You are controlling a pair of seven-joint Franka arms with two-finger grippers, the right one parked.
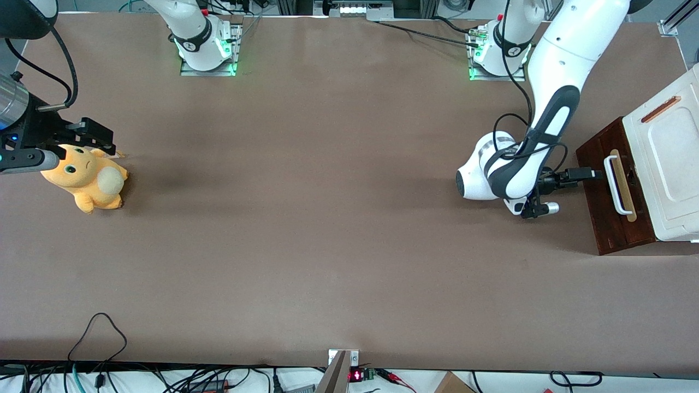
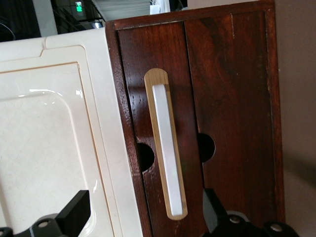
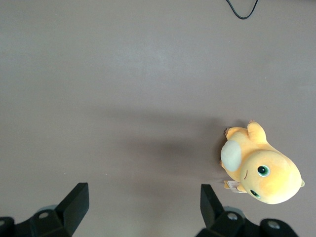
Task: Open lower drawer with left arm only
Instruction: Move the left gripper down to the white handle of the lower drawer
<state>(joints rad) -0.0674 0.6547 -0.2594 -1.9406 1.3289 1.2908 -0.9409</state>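
Gripper [image 1: 592, 174]: fingers spread wide, holding nothing, just in front of the white handle [image 1: 617, 185].
Lower drawer [image 1: 606, 191]: at the working arm's end of the table, under the white cabinet top [image 1: 669, 164].

Left arm [image 1: 568, 54]: big white jointed shell w/ dark grey inlay panels, black cable looping alongside; black gripper [image 1: 596, 174] by drawer handle [image 1: 618, 185], fingers apparently spread.
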